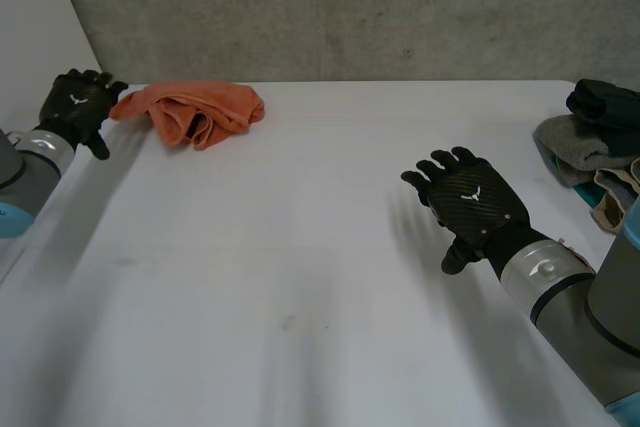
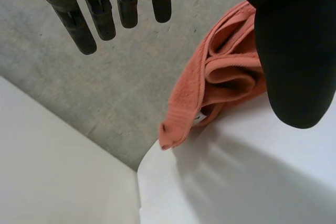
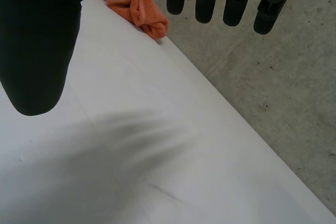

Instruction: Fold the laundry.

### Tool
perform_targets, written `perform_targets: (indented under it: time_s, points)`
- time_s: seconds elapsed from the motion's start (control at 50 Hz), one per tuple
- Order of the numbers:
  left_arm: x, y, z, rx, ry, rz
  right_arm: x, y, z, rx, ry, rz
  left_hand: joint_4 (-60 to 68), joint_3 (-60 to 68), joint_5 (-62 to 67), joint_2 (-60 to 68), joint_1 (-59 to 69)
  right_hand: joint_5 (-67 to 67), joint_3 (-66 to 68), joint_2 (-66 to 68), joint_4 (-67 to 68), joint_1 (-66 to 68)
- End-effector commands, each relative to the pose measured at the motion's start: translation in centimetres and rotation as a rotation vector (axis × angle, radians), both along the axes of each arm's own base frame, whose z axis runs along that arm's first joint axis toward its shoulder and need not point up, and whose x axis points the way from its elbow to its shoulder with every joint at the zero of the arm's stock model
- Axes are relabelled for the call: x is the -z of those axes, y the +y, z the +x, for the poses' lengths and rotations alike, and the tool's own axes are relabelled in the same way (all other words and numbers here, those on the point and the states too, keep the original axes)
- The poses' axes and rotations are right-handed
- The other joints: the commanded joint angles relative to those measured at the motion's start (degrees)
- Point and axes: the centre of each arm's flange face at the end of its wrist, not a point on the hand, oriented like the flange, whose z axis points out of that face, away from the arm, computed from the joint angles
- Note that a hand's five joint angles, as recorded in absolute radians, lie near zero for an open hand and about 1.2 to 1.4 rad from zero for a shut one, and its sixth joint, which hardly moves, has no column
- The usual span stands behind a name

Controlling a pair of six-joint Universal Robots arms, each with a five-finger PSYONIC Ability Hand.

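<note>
Laundry item: orange cloth (image 1: 195,112) crumpled on table (image 1: 300,277); left robot hand (image 1: 78,105) beside it, right robot hand (image 1: 472,202) apart, both spread empty; pick-up pending, likely needs corner grasp.

In the head view the pile of dark and grey clothes (image 1: 598,137) is cut off by the picture's edge. The thumb of the left hand (image 2: 294,51) hides part of the orange cloth (image 2: 210,87); the right hand (image 3: 39,40) is well apart from it.
</note>
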Motion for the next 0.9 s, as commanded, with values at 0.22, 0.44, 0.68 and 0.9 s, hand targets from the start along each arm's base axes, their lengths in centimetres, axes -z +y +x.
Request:
perform_targets:
  time_s: [0.22,0.44,0.68,0.9]
  points:
    - [2.2,-0.5,-5.8,0.132,0.05,0.014,0.4,-0.5,-0.5,0.023,0.0,0.005,-1.64,-1.96,-2.74,-1.7,-1.25,-2.77,-1.69,-1.82,-1.81,-2.93]
    - [4.6,-2.2,-6.2,0.134,0.044,-0.028,1.0,-0.8,-0.6,0.032,0.007,0.017,-1.64,-1.96,-2.74,-1.7,-1.25,-2.77,-1.69,-1.82,-1.81,-2.93]
    - [6.0,-2.7,-7.3,0.209,0.034,-0.1,1.6,-1.1,-0.6,0.035,0.017,0.03,9.48,9.15,8.37,9.41,9.86,-2.77,-1.69,-1.82,-1.81,-2.93]
    - [6.1,-3.0,-7.5,0.244,0.022,-0.131,1.9,-1.2,-0.6,0.044,0.024,0.037,45.44,45.11,44.33,45.37,45.82,-2.77,-1.69,-1.82,-1.81,-2.93]
